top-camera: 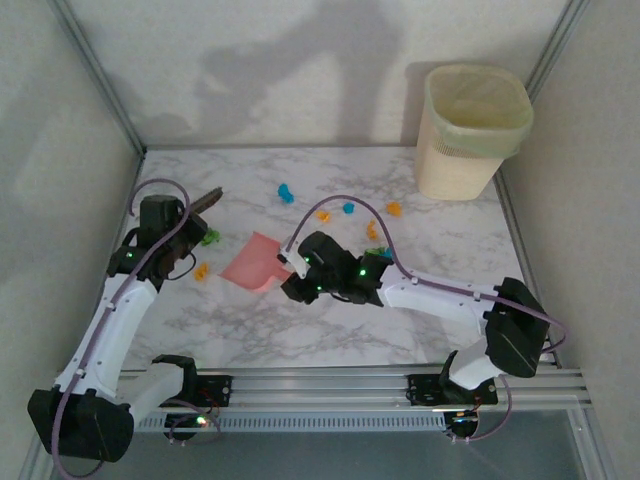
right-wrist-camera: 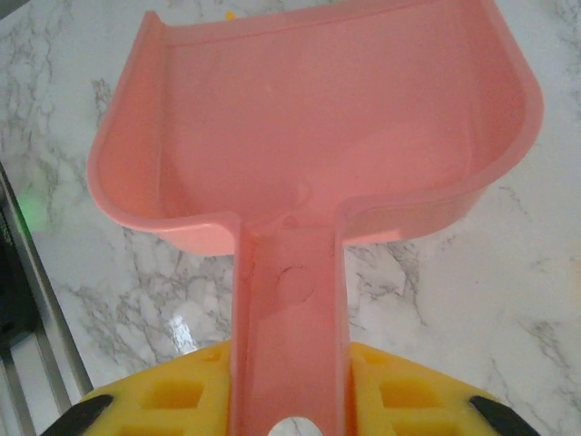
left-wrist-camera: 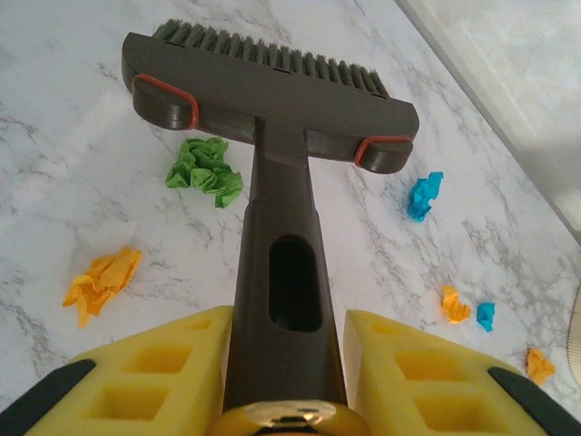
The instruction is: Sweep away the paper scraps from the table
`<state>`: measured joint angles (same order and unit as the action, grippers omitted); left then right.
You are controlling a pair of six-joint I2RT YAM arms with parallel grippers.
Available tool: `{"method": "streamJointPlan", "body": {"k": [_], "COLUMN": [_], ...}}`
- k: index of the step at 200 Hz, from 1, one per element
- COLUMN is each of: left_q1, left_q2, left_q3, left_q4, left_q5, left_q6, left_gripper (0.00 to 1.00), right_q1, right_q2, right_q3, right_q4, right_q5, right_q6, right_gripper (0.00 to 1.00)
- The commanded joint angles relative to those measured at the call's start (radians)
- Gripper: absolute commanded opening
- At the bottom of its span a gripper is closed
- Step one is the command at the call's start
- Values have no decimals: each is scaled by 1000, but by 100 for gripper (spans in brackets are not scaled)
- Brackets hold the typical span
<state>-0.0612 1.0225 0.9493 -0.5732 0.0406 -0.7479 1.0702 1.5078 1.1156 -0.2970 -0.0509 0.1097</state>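
Now, the table (top-camera: 300, 330) is closed by walls on three sides, with a metal rail (top-camera: 400, 378) along the near edge and a lined bin (top-camera: 470, 130) in the far right corner. So the strokes should go toward the centre, not outward. The pink dustpan (right-wrist-camera: 318, 136) is clamped by its handle in the right gripper (right-wrist-camera: 290, 386), near the middle of the table, with its mouth turned left. I cannot tell if its lip touches the marble, but I judge it must lie flat, so that nothing slips under it. The left gripper (left-wrist-camera: 283, 363) is closed on the handle of the dark brush (left-wrist-camera: 272, 100). The paper scraps (left-wrist-camera: 204, 168) lie scattered: one green and one orange near the brush, the others farther toward the bin. Short, low strokes toward the pan seem best, beginning with these two. There is open marble before the pan, but the left wall is close.
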Motion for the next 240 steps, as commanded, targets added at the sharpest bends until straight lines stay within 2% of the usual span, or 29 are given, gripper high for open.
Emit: {"method": "streamJointPlan", "body": {"k": [1, 46, 81, 157, 240], "left_q1": [11, 9, 9, -11, -162], "left_q2": [22, 58, 78, 157, 123], "left_q3": [34, 41, 29, 39, -47], "left_q4": [-10, -69, -104, -135, -42], "left_q5": [-21, -18, -6, 168, 301], "left_q6": [28, 57, 71, 60, -114], "left_gripper": [0, 0, 0, 0, 0], "right_q1": [-19, -38, -38, -39, -39], "right_q2": [9, 92, 143, 185, 253], "right_q3": [41, -34, -85, -57, -10], "right_q4": [-159, 51, 147, 112, 85], "right_q5": [-31, -60, -13, 63, 51], "right_q6": [-71, -56, -36, 11, 48], "right_gripper": [0, 0, 0, 0, 0]}}
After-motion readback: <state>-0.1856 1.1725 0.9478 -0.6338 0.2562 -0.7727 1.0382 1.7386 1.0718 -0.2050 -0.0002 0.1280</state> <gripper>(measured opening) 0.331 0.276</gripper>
